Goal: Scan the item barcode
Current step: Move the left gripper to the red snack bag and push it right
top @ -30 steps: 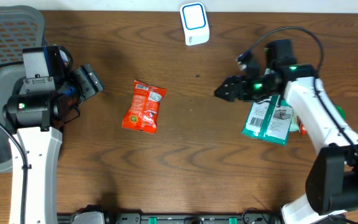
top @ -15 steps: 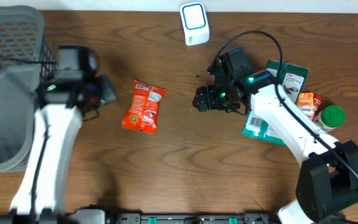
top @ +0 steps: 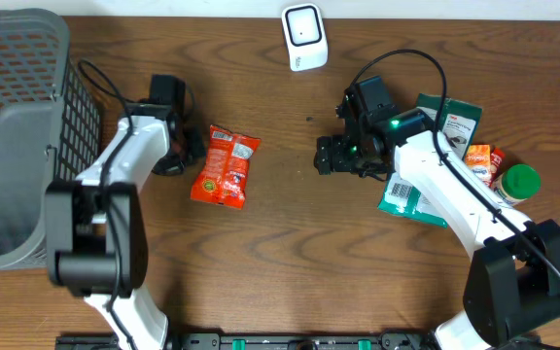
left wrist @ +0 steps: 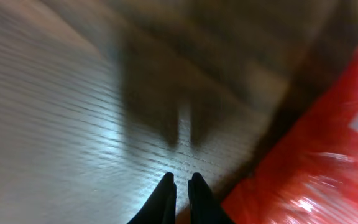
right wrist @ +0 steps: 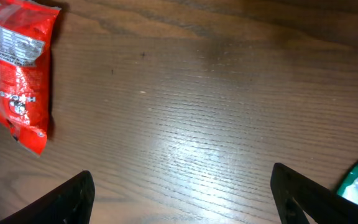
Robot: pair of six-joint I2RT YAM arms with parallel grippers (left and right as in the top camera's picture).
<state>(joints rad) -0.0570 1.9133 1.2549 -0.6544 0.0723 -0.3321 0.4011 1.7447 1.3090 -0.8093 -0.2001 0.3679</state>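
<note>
Two claws flank the red snack bag (top: 226, 167), which lies flat on the wooden table (top: 280, 262), left of centre. The left claw (left wrist: 180, 182) is pinched closed on nothing, just beside the bag's edge. The right claw (right wrist: 180, 171) hovers spread wide and empty, apart from the bag. A white scanner (top: 304, 37) stands at the far edge.
</note>
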